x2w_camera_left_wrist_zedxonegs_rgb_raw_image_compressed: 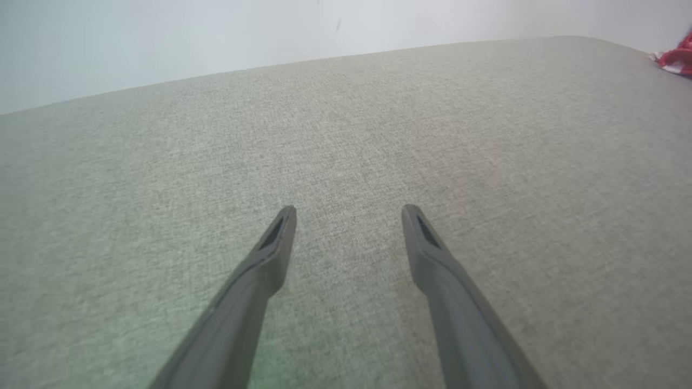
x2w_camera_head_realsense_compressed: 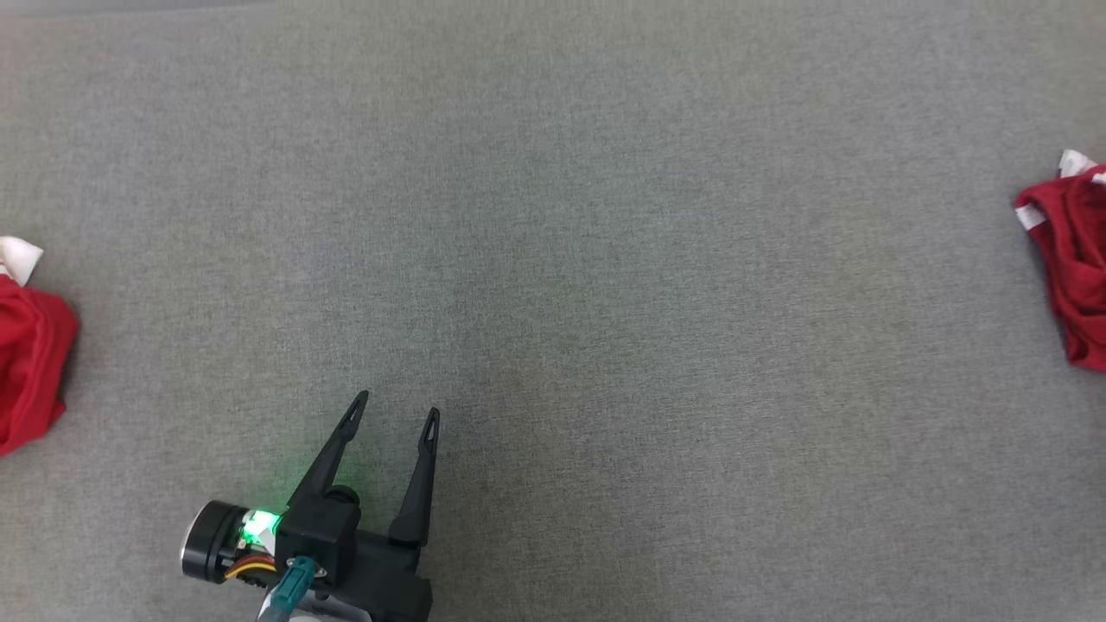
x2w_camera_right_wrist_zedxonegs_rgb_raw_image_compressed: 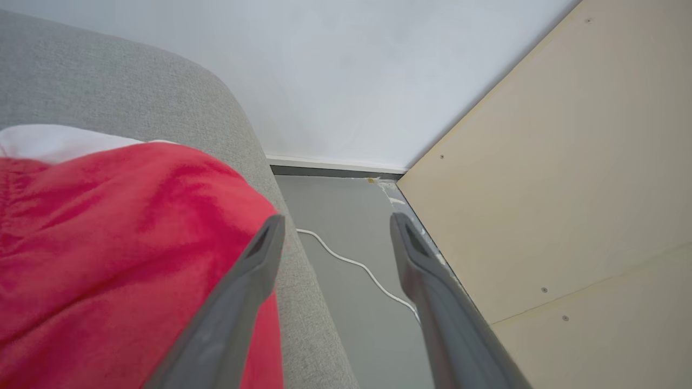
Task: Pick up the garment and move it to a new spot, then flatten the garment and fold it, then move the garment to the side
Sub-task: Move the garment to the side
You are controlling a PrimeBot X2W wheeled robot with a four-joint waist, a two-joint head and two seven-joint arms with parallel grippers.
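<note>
The right end effector is released: its two fingers stand apart with nothing between them but floor and a thin white cable. Just beside its left finger lies the garment, a bunched red heap with a white patch at its far end, resting at the rounded corner of the grey fabric-covered counter. Whether that finger touches the cloth cannot be told. Beyond the corner are a pale wall and a beige panel.

The left end effector is released too, hanging empty over bare counter, well apart from any cloth.

In the head view the garment sits at the far right edge of the counter, and a second red garment sits at the far left edge.

As a judgement, the last step is in hand: the garment lies off to the side and nothing grips it. The next move probably calls only for lifting the right arm clear without snagging the cloth.

Both heaps are cut off by the head view's borders. No lettering or numbers show on either, so taking the right heap for the jersey rests on its white patch. How neatly it is folded cannot be made out.
</note>
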